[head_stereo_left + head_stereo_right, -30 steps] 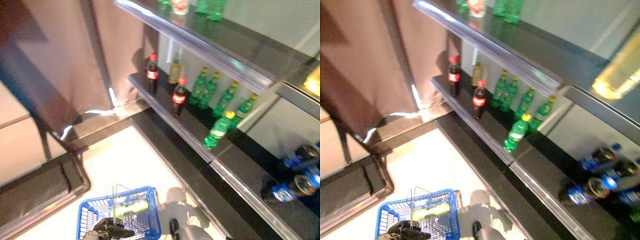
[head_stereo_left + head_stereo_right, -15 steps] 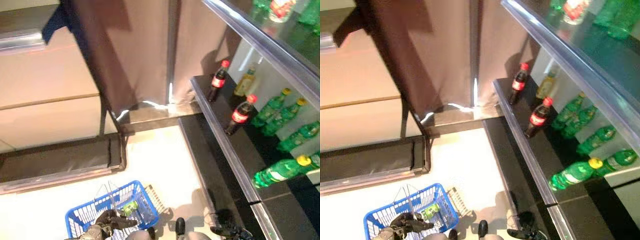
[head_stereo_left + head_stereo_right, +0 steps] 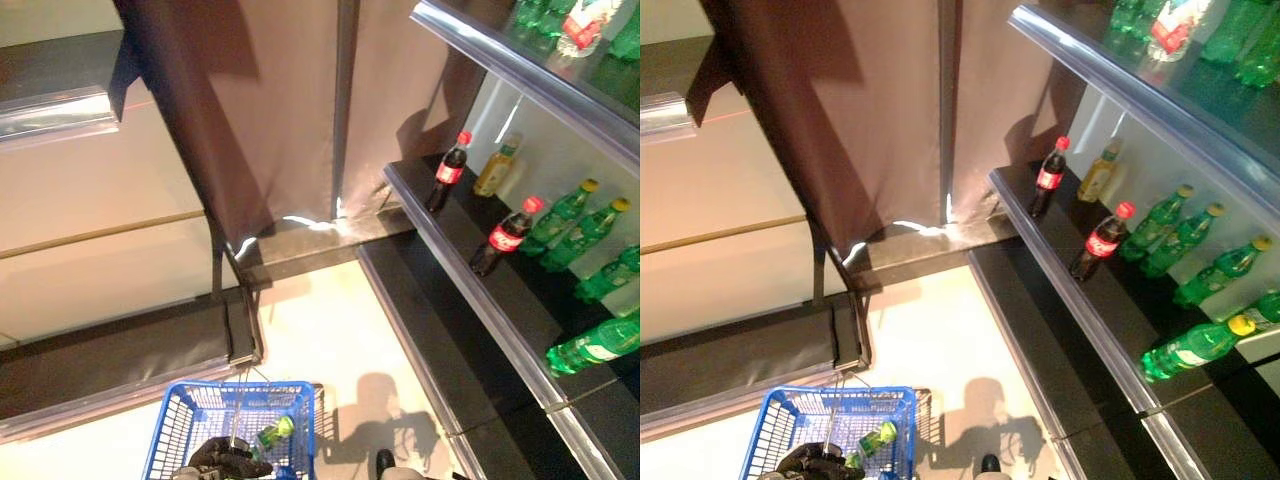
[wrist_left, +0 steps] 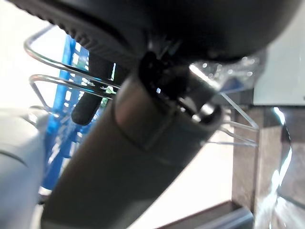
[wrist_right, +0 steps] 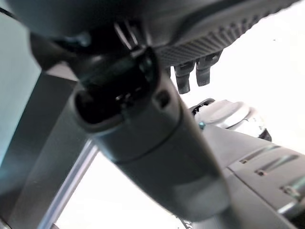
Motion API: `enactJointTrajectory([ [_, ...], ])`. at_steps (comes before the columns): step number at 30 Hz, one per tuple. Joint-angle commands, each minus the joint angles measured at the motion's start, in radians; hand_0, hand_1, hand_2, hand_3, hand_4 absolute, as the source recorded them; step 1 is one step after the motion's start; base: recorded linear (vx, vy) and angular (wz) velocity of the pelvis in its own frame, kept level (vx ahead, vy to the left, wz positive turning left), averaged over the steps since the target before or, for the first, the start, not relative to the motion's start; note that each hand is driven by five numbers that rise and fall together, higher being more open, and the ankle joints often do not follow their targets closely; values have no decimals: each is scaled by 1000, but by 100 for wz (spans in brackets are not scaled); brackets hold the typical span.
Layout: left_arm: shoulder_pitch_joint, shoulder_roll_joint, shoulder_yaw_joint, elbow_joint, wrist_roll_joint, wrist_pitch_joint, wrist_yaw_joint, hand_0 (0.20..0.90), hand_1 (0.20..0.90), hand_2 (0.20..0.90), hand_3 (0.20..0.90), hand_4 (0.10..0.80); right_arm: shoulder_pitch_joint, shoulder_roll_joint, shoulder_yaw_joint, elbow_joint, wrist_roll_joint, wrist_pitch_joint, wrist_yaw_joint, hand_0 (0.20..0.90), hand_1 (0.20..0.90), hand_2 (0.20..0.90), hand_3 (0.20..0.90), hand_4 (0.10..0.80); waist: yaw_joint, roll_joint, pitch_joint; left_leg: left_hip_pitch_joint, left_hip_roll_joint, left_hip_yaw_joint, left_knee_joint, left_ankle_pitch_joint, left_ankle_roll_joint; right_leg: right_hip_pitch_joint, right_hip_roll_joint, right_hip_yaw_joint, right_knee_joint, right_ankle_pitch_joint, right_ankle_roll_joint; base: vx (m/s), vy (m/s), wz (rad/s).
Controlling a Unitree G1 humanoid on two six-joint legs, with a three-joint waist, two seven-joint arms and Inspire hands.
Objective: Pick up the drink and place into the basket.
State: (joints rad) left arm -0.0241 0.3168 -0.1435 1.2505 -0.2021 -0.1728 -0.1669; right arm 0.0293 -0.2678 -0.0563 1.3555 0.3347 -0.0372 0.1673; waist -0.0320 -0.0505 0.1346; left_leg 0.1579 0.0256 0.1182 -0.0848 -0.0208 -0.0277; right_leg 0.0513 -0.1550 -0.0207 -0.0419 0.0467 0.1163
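Drink (image 3: 276, 433): green bottle, lying tilted

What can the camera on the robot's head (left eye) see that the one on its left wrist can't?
Only the left eye view shows the dark shelf of red-capped cola bottles and green bottles, and a green drink bottle lying in the basket. Only the left wrist view shows, up close, the basket's thin wire handles passing the left hand's fingers. Both show the blue plastic basket and the left hand.
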Motion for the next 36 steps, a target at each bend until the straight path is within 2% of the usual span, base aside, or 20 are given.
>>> enactJointTrajectory([
  [1, -45, 27, 44, -40, -15, -99, -41, 300, 300, 300, 200, 100, -4, -56, 18, 8, -6, -16, 5, 900, 900, 900, 900, 800, 19, 25, -14, -76, 31, -65, 51, 10, -6, -12, 50, -3, 102, -64, -14, 57, 129, -31],
  [6, -63, 25, 23, -64, -11, -89, -54, 300, 300, 300, 200, 100, -11, -45, 40, -16, -3, 3, -17, 900, 900, 900, 900, 800, 23, 14, 22, -105, 29, -51, 73, 2, 9, -60, 24, -10, 140, -54, 4, -32, 106, -10],
  [8, -106, 39, 4, -104, 6, -64, -42, 300, 300, 300, 200, 100, -35, -24, 60, -50, 69, 4, -37, 900, 900, 900, 900, 800, 26, -5, 74, -147, 25, -45, 79, 4, 27, -142, -1, -4, 169, 12, 45, -271, 10, -2],
  [9, -119, 44, 2, -114, 13, -55, -37, 300, 300, 300, 200, 100, -43, -20, 62, -60, 83, -2, -30, 900, 900, 900, 900, 800, 23, -9, 89, -155, 26, -35, 70, 6, 28, -158, -4, -4, 156, 32, 54, -411, -8, -10],
  [11, -130, 59, 8, -125, 6, -46, -1, 300, 300, 300, 200, 100, -71, -11, 66, -74, 58, 5, -15, 900, 900, 900, 900, 800, 43, -21, 104, -166, 28, 8, 48, 8, 20, -177, -31, -87, 108, 77, 74, -378, -2, -54],
  [13, -119, 72, 32, -117, 11, -46, 24, 300, 300, 300, 200, 100, -91, -18, 64, -64, 33, 19, 9, 900, 900, 900, 900, 800, 57, -15, 85, -180, 43, 54, 33, 19, 26, -185, -47, -113, 138, 74, 73, -314, -19, -204],
  [16, -114, 79, 37, -89, 7, -49, 33, 300, 300, 300, 200, 100, -92, -24, 63, -53, 28, 25, 6, 900, 900, 900, 900, 800, 64, -8, 58, -188, 48, 75, 43, 12, 35, -168, -77, -125, 144, 77, 67, -220, -63, -121],
  [19, -109, 86, 44, -58, -23, -46, 44, 300, 300, 300, 200, 100, -92, -34, 60, -42, -9, 28, 0, 900, 900, 900, 900, 800, 70, -9, 31, -188, 58, 104, 49, 5, 21, -160, -127, -173, 106, 124, 73, -206, -153, -85],
  [22, -110, 93, 49, -50, -29, -40, 42, 300, 300, 300, 200, 100, -91, -40, 66, -39, -9, 28, 1, 900, 900, 900, 900, 800, 69, -7, 27, -179, 67, 119, 51, -2, 15, -147, -127, -179, 92, 111, 77, -95, -111, -89],
  [24, -114, 91, 52, -33, -45, -53, 34, 300, 300, 300, 200, 100, -100, -49, 64, -26, -3, 36, -8, 900, 900, 900, 900, 800, 60, -4, 20, -171, 90, 120, 58, 3, -4, -130, -117, -168, 51, 100, 77, -137, -285, -131],
  [26, -100, 60, 53, -26, -68, -70, 53, 300, 300, 300, 200, 100, -100, -59, 59, -6, -17, 62, -26, 900, 900, 900, 900, 800, 48, 4, 6, -149, 105, 81, 48, 18, -23, -92, -77, -113, 18, 63, 72, 16, -295, -63],
  [27, -91, 51, 57, -31, -75, -67, 50, 300, 300, 300, 200, 100, -95, -66, 61, -7, -21, 71, -26, 900, 900, 900, 900, 800, 52, 6, 4, -141, 96, 39, 51, 15, -27, -75, -70, -92, 10, 55, 65, 118, -167, -41],
  [29, -77, 34, 63, -32, -64, -73, 41, 300, 300, 300, 200, 100, -91, -75, 59, 0, -36, 75, -21, 900, 900, 900, 900, 800, 59, 11, -2, -123, 86, -10, 50, 12, -34, -46, -63, -71, -6, 47, 55, 116, -77, -53],
  [32, -58, 13, 63, -25, -46, -90, 38, 300, 300, 300, 200, 100, -73, -78, 36, 13, -31, 65, -26, 900, 900, 900, 900, 800, 50, 21, -9, -86, 97, 11, 40, 16, -51, -10, -59, -94, -5, 30, 43, 136, -41, -38],
  [33, -50, 8, 55, -32, -29, -92, 40, 300, 300, 300, 200, 100, -62, -71, 27, 7, -25, 54, -22, 900, 900, 900, 900, 800, 47, 24, -10, -73, 105, 22, 39, 21, -59, -4, -67, -121, 6, 28, 45, 96, -16, 4],
  [36, -42, 11, 60, -24, -39, -108, 37, 300, 300, 300, 200, 100, -56, -65, 16, 7, -33, 35, -8, 900, 900, 900, 900, 800, 44, 31, -20, -46, 102, 29, 19, 16, -60, 16, -68, -139, 3, 19, 45, 69, 9, -3],
])
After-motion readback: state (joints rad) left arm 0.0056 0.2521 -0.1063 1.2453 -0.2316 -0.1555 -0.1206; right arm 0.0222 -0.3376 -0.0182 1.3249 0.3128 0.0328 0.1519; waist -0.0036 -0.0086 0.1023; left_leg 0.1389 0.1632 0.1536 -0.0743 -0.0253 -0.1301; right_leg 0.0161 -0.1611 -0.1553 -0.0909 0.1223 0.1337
